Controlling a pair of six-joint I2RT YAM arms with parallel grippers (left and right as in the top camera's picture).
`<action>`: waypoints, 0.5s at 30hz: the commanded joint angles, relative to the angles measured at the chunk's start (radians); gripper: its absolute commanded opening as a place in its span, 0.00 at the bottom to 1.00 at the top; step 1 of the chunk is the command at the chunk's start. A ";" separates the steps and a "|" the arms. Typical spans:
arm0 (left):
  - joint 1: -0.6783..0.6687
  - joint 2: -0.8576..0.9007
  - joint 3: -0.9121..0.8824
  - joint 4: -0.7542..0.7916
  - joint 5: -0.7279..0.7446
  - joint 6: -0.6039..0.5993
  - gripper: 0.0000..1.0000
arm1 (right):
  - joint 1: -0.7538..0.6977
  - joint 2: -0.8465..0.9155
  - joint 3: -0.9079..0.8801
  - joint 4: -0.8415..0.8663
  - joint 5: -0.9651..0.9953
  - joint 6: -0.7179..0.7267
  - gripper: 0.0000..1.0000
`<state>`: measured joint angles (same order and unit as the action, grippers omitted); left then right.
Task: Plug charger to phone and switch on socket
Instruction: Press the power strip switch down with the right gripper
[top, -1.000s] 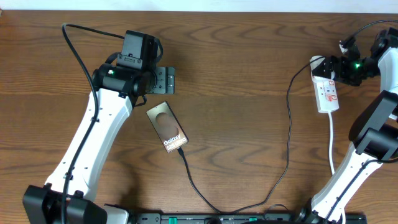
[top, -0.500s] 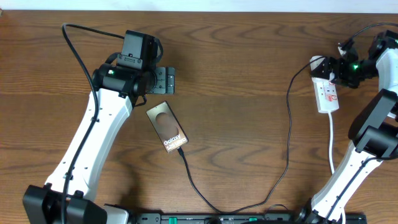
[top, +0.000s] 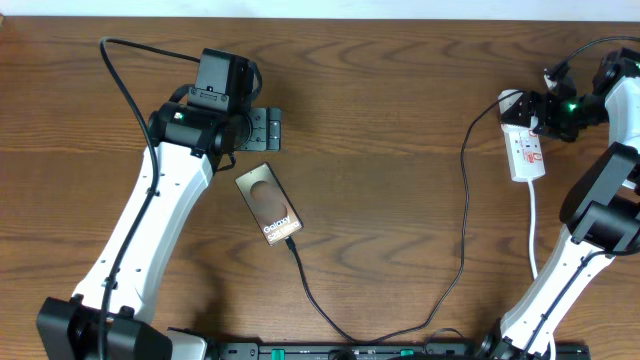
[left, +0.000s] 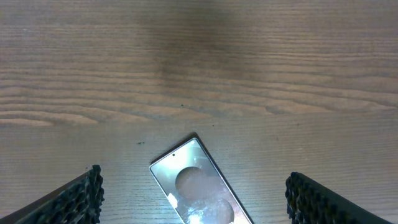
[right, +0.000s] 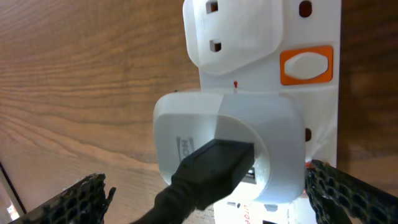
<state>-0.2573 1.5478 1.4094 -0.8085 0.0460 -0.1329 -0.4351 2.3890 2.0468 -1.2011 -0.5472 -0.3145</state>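
on table: charger tip touching phone | left jaws apart (empty) | right jaws apart over socket

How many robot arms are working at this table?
2. The left arm comes from the lower left, its open tool near the phone; the right arm is at the right edge, its open tool over the power strip. None seems hidden.

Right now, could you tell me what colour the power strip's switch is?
The switch is orange, white-centred; best seen from the right wrist.
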 joint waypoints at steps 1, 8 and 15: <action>0.001 -0.018 0.022 -0.002 -0.013 0.009 0.91 | 0.031 0.058 -0.013 -0.032 -0.066 0.015 0.99; 0.001 -0.018 0.022 -0.002 -0.013 0.009 0.91 | 0.058 0.058 -0.013 -0.042 -0.085 0.012 0.99; 0.001 -0.018 0.022 -0.002 -0.013 0.009 0.91 | 0.078 0.058 -0.013 -0.039 -0.117 0.025 0.99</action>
<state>-0.2573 1.5478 1.4094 -0.8089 0.0460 -0.1329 -0.4225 2.3890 2.0533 -1.2266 -0.5453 -0.3058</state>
